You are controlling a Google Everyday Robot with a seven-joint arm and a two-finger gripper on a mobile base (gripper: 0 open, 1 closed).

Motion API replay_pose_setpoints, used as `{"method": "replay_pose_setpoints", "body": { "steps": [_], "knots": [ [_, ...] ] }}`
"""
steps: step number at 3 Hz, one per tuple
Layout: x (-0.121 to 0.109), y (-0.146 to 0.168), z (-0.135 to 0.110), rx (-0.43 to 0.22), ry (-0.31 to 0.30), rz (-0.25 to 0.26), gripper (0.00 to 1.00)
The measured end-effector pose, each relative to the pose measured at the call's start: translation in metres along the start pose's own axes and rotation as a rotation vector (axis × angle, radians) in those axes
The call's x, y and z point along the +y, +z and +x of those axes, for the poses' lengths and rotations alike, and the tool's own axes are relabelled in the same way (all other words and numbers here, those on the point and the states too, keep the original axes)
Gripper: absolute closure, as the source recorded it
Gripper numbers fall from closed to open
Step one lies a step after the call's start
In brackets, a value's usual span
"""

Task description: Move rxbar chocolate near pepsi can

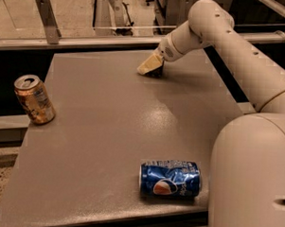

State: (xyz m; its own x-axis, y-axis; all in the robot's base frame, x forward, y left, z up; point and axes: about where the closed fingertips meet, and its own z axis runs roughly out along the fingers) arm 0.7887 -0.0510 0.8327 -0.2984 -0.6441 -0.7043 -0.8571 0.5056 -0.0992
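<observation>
Tabletop [99, 132]: gripper [151, 68] @ far edge, pepsi can [170, 179] front.

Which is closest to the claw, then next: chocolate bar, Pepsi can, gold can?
1. rxbar chocolate, dark, right at the gripper, far back.
2. pepsi can, front, and gold can, left side: too close to call.

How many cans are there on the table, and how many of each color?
Blue cans: 1, the pepsi can, lying on its side near the front edge.
Gold cans: 1, the gold can, standing upright at the left edge.
Total: 2 cans.
The gripper is low over the far side of the table, away from both cans.
</observation>
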Motion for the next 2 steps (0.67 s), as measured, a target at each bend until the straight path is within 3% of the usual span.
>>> {"method": "replay_pose_setpoints", "body": {
  "steps": [1, 2],
  "knots": [
    [0.007, -0.012, -0.002, 0.005, -0.044, -0.016, 0.87],
    [0.025, -0.036, -0.020, 0.005, -0.132, -0.054, 1.00]
  ]
}}
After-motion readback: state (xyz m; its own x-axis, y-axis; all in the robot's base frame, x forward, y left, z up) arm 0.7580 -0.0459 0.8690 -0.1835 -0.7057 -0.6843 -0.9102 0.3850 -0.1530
